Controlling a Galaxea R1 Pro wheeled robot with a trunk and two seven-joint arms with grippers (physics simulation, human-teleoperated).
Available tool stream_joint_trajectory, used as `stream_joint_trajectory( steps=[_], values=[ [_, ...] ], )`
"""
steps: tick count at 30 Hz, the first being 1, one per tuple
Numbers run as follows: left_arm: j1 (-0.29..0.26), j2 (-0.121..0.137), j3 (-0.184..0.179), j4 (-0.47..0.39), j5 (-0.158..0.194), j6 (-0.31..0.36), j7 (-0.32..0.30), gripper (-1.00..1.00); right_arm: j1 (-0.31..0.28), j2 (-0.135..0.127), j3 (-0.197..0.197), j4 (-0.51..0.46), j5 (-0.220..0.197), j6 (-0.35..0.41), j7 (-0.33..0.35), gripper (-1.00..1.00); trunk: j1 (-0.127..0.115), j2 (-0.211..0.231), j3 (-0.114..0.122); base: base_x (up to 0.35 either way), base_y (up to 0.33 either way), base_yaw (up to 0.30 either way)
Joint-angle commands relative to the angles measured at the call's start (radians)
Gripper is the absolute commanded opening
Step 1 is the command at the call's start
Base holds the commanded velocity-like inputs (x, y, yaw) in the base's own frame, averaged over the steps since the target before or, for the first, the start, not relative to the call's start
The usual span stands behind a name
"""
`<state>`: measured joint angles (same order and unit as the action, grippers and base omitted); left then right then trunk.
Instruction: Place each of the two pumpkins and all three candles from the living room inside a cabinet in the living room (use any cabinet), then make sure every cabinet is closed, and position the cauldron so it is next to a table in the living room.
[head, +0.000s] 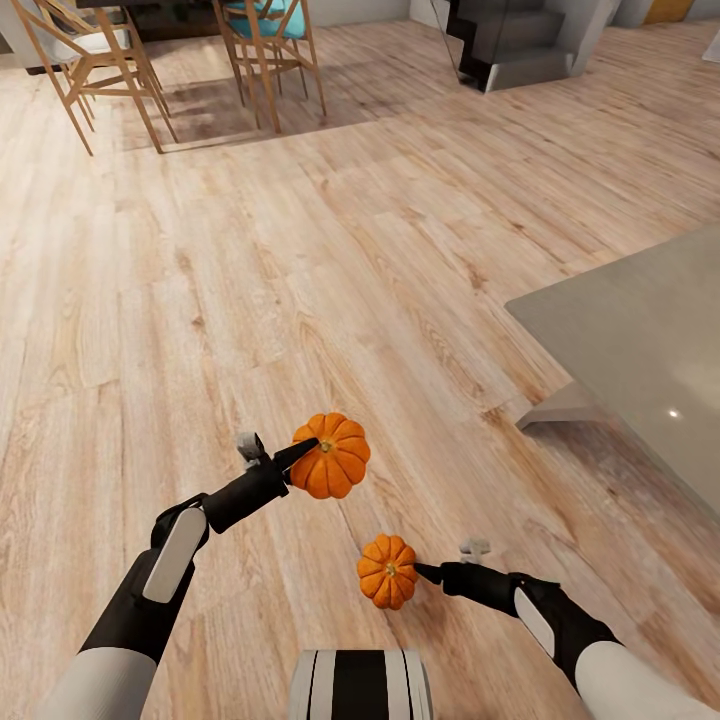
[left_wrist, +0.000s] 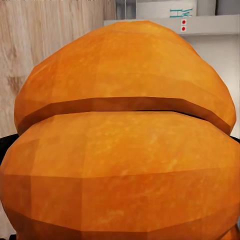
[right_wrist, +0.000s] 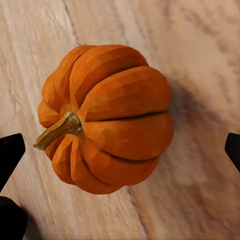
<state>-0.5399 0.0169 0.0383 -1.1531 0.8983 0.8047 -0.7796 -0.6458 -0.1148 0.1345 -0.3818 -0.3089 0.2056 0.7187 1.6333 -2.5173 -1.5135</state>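
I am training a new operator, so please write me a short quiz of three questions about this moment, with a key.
1. True or false: a candle lies on the wooden floor.
2. Which pumpkin is at the left hand? A) the larger-looking pumpkin B) the smaller-looking pumpkin C) neither
3. Fill in: in the right wrist view, the fingertips of the right hand are ___ the smaller-looking pumpkin (touching / apart from).
Key: 1 false; 2 A; 3 apart from.
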Motion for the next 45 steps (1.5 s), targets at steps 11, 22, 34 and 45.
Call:
stream_joint_trajectory(
  steps=[11,22,34,45],
  values=[
    [0.000,0.000,0.000,0.001,-0.001,-0.001,-0.001,-1.00,0.000,0.021,0.001,0.012,-0.001,0.001,-0.010,1.00,0.000,0.000,0.000,0.077,0.062,0.000],
    [0.000,0.000,-0.002,-0.001,0.000,-0.037,-0.003,-1.00,0.000,0.021,-0.001,0.013,-0.002,0.000,-0.014,1.00,0.001,-0.001,-0.012,0.001,0.001,0.000],
    [0.000,0.000,-0.002,0.000,-0.001,-0.042,-0.003,-1.00,0.000,0.021,-0.001,0.012,0.002,-0.002,-0.015,1.00,0.007,-0.004,-0.058,0.000,0.000,0.000],
    [0.000,0.000,-0.002,0.000,-0.001,-0.042,-0.003,-1.00,0.000,0.020,-0.001,0.001,0.002,0.000,-0.011,1.00,0.012,-0.006,-0.101,0.000,0.000,0.000]
  ],
)
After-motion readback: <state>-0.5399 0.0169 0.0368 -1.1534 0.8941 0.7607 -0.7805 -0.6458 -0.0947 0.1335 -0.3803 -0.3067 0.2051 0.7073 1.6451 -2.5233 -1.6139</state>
